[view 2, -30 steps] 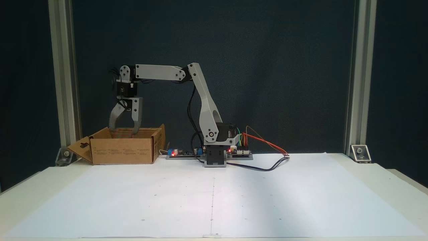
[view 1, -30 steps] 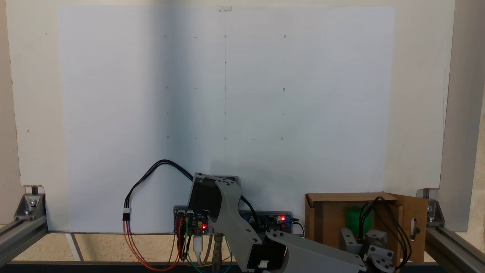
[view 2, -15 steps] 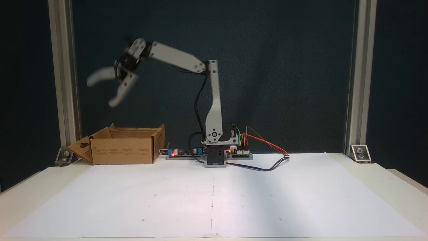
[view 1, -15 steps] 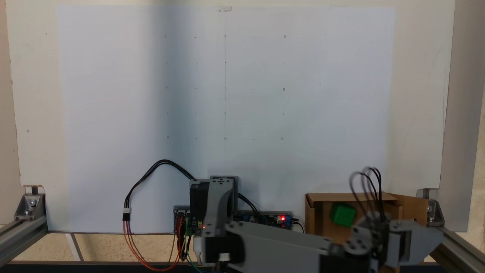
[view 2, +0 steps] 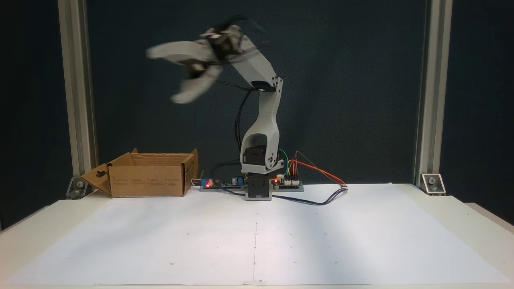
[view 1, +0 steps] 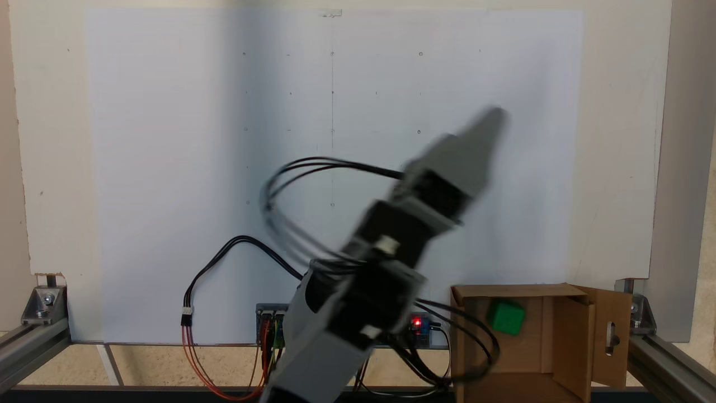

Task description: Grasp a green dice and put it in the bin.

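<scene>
The green dice (view 1: 506,317) lies inside the bin (view 1: 570,336), a brown cardboard box at the lower right of a fixed view, against its left inner wall. The same bin (view 2: 148,178) stands at the left of the table in a fixed view, its slotted flap folded outwards. My gripper (view 2: 162,76) hangs high in the air, well above and to the right of the bin, blurred by motion. Its two fingers are spread partly apart with nothing between them. In a fixed view the gripper (view 1: 495,117) points up and to the right over the paper.
A large white paper sheet (view 2: 257,237) with small marks covers the table. The arm's base (view 2: 259,186) stands at the back beside circuit boards with red lights (view 2: 217,182) and loose cables (view 2: 317,196). Aluminium posts (view 2: 76,92) frame both sides.
The gripper rose out of the bin, left the dice lying inside, and swung up and away towards the arm's base, now open wider.
</scene>
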You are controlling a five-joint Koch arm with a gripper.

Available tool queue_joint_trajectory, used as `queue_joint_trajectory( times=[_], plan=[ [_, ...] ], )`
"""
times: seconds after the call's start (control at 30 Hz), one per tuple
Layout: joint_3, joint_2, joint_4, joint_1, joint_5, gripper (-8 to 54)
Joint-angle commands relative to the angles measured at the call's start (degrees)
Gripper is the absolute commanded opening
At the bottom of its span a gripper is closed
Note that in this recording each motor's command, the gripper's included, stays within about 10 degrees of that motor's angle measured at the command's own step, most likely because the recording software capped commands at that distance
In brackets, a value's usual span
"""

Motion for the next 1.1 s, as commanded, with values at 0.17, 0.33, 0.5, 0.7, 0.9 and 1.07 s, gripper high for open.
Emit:
queue_joint_trajectory(
  times=[0.17, 0.33, 0.5, 0.7, 0.9, 1.07],
  plan=[
    [14.24, 10.28, -10.46, -18.54, 2.02, 44.4],
    [35.33, 18.11, -23.10, -20.92, -0.26, 45.1],
    [50.98, 25.05, -35.66, -22.85, -2.02, 45.1],
    [59.33, 26.28, -50.52, -23.55, -2.02, 44.7],
    [66.18, 26.28, -65.46, -23.64, -2.55, 43.1],
    [70.58, 26.37, -77.15, -23.29, -2.64, 43.1]
  ],
)
